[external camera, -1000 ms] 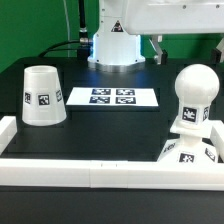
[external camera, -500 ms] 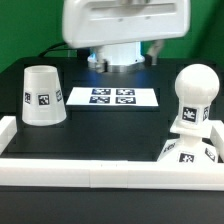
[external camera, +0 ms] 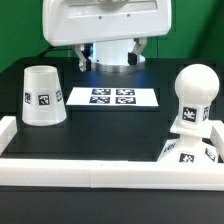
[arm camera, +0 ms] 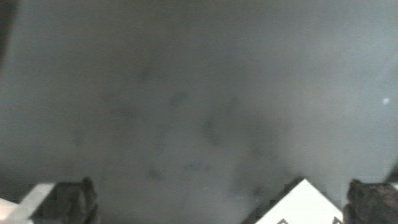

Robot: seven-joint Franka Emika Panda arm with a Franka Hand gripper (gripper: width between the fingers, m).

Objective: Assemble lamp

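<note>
Tool (arm camera: 199, 205): seen in both views, jaws spread apart, nothing held.
Shade (external camera: 43, 96): at 9 o'clock on the desk (external camera: 110, 130), unattached.
Bulb (external camera: 193, 98): at 3 o'clock, seated on the base (external camera: 186, 150).
Risk: the shade could be toppled by an off-centre grasp.

- The exterior view is evenly and brightly lit, with the white shade (external camera: 43, 96) and bulb (external camera: 195, 88) crisp against the black table (external camera: 110, 130).
- The arm (external camera: 105, 22) near the top is sharp.
- The wrist view is dim, grey and hazy, without sharp detail.
</note>
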